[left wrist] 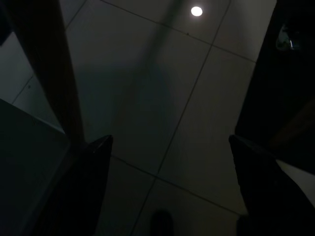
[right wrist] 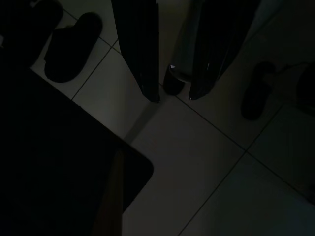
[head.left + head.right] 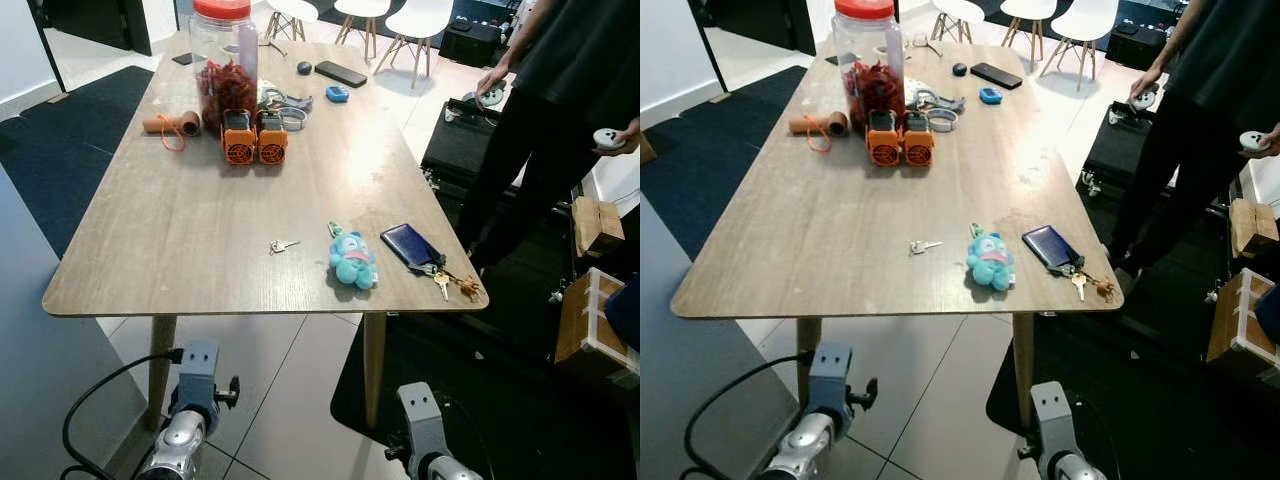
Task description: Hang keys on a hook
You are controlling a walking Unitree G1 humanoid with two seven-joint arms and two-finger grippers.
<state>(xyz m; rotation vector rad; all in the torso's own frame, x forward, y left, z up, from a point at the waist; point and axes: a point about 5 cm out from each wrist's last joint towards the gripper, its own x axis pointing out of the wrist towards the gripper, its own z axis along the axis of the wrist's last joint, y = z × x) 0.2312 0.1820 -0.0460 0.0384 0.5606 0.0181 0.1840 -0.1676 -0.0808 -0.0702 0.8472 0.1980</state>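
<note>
Wooden table point(image 3: 180, 240) — keys point(image 3: 443, 277), plush point(image 3: 352, 260), jar point(image 3: 223, 60)

on the desk point(image 3: 200, 240) before me lie a small key point(image 3: 282, 245), a blue plush keychain point(image 3: 352, 260) and a dark key pouch point(image 3: 412, 246) near the right edge. my arms hang below; a person point(image 3: 560, 110) stands right.

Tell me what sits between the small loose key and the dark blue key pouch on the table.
A blue plush toy lies between the small key and the blue pouch, seen in both eye views.
</note>
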